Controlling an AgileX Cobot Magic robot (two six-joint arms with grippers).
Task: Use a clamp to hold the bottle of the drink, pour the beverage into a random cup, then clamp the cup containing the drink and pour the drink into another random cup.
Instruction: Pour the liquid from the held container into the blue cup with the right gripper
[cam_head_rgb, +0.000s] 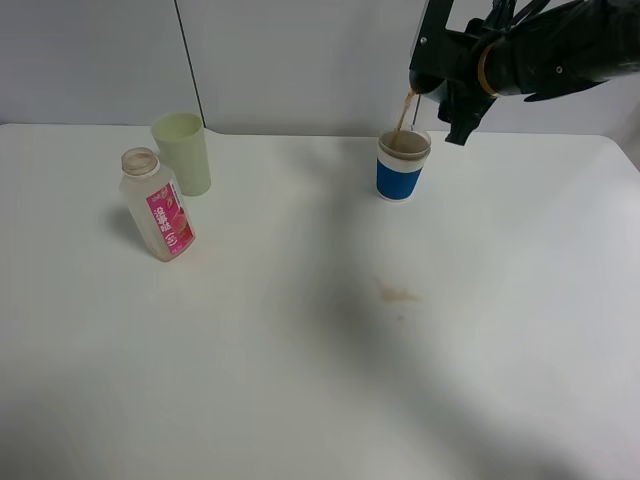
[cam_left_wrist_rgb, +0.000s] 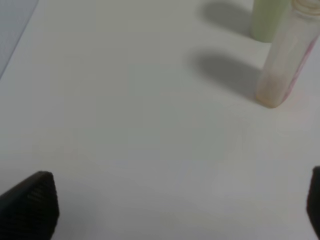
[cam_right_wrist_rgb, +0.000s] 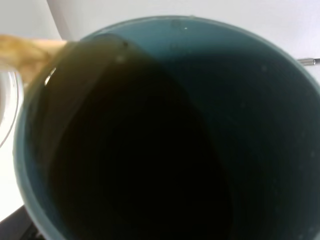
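A white table (cam_head_rgb: 300, 380) seen from above. At the far right, the black right gripper (cam_head_rgb: 445, 80) is clamped on a teal tumbler (cam_right_wrist_rgb: 250, 100), tipped steeply over a short blue-banded cup (cam_head_rgb: 402, 170). A thin stream of brown drink (cam_head_rgb: 405, 108) falls from the tumbler's lip into the cup, landing close to the near rim. The wrist view looks into the tumbler, where dark liquid (cam_right_wrist_rgb: 125, 150) pools against the lowered side.

At the far left stands the nearly empty pink-labelled bottle (cam_head_rgb: 158, 205), just beside a pale yellow-green tumbler (cam_head_rgb: 183, 152). The left gripper (cam_left_wrist_rgb: 172, 205) hangs over bare table with its jaws spread wide, holding nothing.

Likely risks: the stream enters near the cup's edge, so a small shift of the wrist or a faster tilt could send drink over the rim. A slow tilt could make it dribble down the tumbler's outside. The blue-banded cup may overflow. A brownish stain (cam_head_rgb: 398, 294) marks the table nearby.
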